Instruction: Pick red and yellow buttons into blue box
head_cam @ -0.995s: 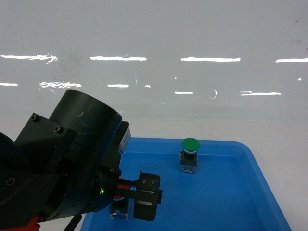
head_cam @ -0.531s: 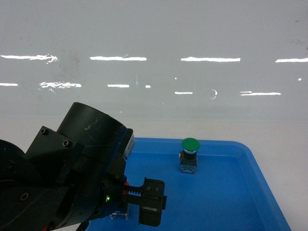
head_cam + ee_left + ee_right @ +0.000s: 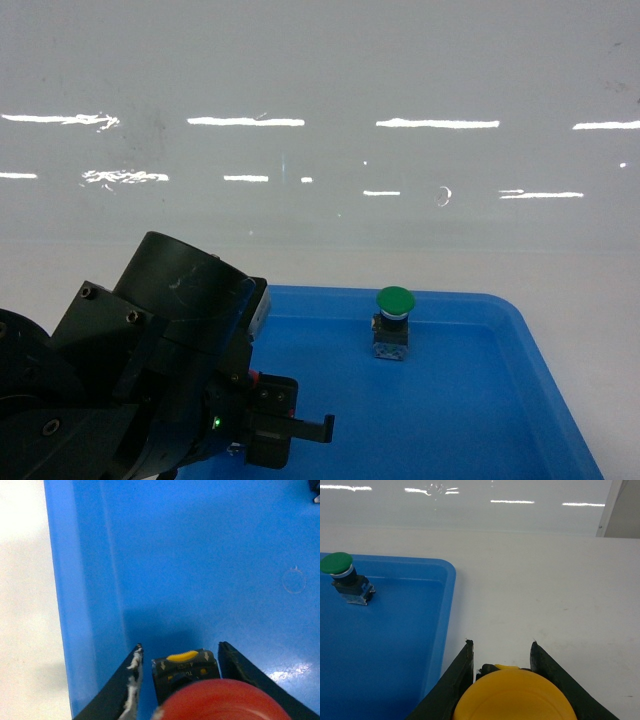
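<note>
The red button (image 3: 220, 702) stands on the floor of the blue box (image 3: 200, 555), near its left wall, with its black base and yellow tab showing ahead of the cap. My left gripper (image 3: 180, 647) straddles it, open, with a gap on each side of the base. In the head view the left gripper (image 3: 285, 430) is low over the front left of the blue box (image 3: 480, 400), and the red button is hidden behind the arm. My right gripper (image 3: 501, 647) is shut on the yellow button (image 3: 512, 697), over the white table just right of the blue box (image 3: 395, 645).
A green button (image 3: 393, 322) stands upright in the back middle of the box and also shows as the green button (image 3: 345, 577) in the right wrist view. White table (image 3: 560, 580) surrounds the box. The right arm is out of the head view.
My left gripper has sunk lower into the box with the red button, and its jaws have closed in around the button's base.
</note>
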You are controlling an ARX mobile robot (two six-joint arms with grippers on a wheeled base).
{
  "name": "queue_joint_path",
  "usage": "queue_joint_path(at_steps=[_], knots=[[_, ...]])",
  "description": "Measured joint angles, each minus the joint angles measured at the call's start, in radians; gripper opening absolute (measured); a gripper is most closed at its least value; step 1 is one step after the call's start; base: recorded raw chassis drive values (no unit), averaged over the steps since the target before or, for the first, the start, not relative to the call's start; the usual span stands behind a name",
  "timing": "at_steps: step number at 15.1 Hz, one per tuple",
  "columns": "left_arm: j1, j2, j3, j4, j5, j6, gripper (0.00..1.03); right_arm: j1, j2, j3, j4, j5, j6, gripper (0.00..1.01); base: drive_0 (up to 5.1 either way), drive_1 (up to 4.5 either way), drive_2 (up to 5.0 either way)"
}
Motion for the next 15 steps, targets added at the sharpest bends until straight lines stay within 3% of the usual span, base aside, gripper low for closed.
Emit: queue_joint_path(at_steps=[2,5,6,7,9,12,15], knots=[[0.000,0.000,-0.005,0.008,0.005,0.000,0.28,0.000,0.000,0.000,0.000,0.000,0.000,0.31,0.0,0.00,0.0],[0.025,-0.038,-0.037,0.041,0.015,0.023,0.28,0.000,0.000,0.000,0.000,0.000,0.000,0.31,0.0,0.00,0.0],[0.081,-0.161,-0.082,0.085,0.039,0.077,0.28,0.000,0.000,0.000,0.000,0.000,0.000,0.31,0.0,0.00,0.0],[0.190,-0.387,-0.155,0.159,0.099,0.143,0.28,0.000,0.000,0.000,0.000,0.000,0.000,0.31,0.0,0.00,0.0],[0.251,-0.504,-0.240,0.211,0.111,0.179,0.28,0.000,0.000,0.000,0.000,0.000,0.000,0.31,0.0,0.00,0.0],[0.315,-0.666,-0.371,0.180,0.118,0.189,0.28,0.000,0.000,0.000,0.000,0.000,0.000,0.31,0.0,0.00,0.0],[0.337,-0.822,-0.426,0.183,0.100,0.180,0.28,0.000,0.000,0.000,0.000,0.000,0.000,0.31,0.0,0.00,0.0]])
